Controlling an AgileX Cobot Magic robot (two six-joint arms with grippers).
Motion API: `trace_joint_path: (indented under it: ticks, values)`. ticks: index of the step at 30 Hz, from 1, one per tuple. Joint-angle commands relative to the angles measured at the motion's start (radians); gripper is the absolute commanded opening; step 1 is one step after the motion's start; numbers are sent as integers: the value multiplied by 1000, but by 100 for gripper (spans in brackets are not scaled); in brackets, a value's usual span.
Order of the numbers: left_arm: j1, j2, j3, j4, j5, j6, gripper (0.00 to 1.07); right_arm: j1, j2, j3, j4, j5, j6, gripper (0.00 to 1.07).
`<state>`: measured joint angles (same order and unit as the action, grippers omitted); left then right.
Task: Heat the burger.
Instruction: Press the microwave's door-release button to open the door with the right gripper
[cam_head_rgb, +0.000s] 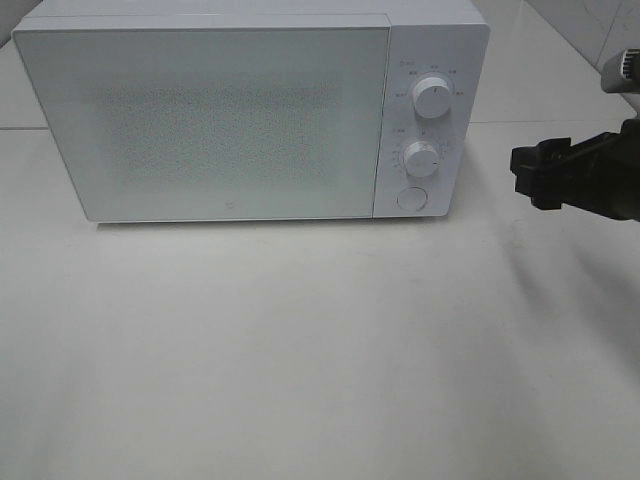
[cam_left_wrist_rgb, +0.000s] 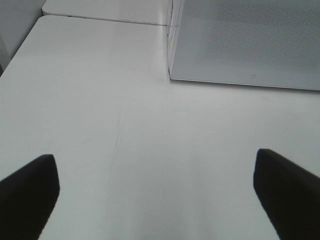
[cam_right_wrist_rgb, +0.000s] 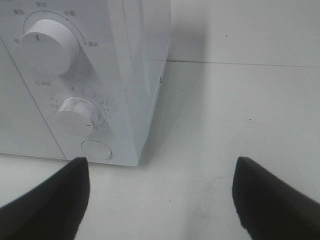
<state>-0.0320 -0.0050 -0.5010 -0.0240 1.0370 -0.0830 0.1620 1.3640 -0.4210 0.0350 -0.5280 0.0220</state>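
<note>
The burger is out of view; no frame shows it. A white microwave (cam_head_rgb: 220, 110) stands at the back of the table with its door shut. Its panel has an upper knob (cam_head_rgb: 432, 97), a lower knob (cam_head_rgb: 421, 158) and a round button (cam_head_rgb: 411, 198). My right gripper (cam_head_rgb: 530, 178) is open and empty, to the right of the panel and apart from it. In the right wrist view the gripper (cam_right_wrist_rgb: 160, 200) faces the microwave's front right corner, with the lower knob (cam_right_wrist_rgb: 75, 116) and the button (cam_right_wrist_rgb: 96, 149) close ahead. My left gripper (cam_left_wrist_rgb: 157, 195) is open and empty above the table, off the microwave's left front corner (cam_left_wrist_rgb: 172, 75).
The white table (cam_head_rgb: 320, 350) stretches in front of the microwave. A seam between table sections (cam_right_wrist_rgb: 240, 63) runs beside the microwave. The table's left edge (cam_left_wrist_rgb: 20, 47) shows in the left wrist view.
</note>
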Motion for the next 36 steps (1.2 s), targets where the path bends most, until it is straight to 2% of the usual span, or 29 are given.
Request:
trace_joint_path:
  ticks: [1,2,4,5,6,7,8,14,16,19,24,36]
  values:
    - [4,-22,1,-4,-5,-4,98,14,46,15,43,-118,-36,76]
    - [4,-22,1,-4,-5,-4,98,45,91,27,104,-206,-101,76]
    - [4,-22,1,-4,-5,-4,98,61,108,30,135,-237,-128,76]
    - [4,-22,1,-4,-5,-4,98,109,148,32,239,-298,-192,76]
    - [4,-22,1,-4,-5,-4,98,109,148,32,239,-298,-192,76]
    - [4,-22,1,-4,-5,-4,98,161,182,32,344,-350,-241,76]
    - [4,-22,1,-4,-5,-4,98,182,195,32,382,-380,-258,76]
    - [4,-22,1,-4,-5,-4,98,290,257,32,513,-470,-289,76]
    - [4,-22,1,-4,-5,-4,98,366,292,24,583,-515,-290,76]
    - [4,-22,1,-4,-5,-4,98,383,301,20,603,-524,-290,76]
    - [4,-22,1,-3,-5,-4,98,488,369,-20,686,-559,-290,76]
    - [4,-22,1,3,-5,-4,98,545,439,-77,739,-550,-285,76]
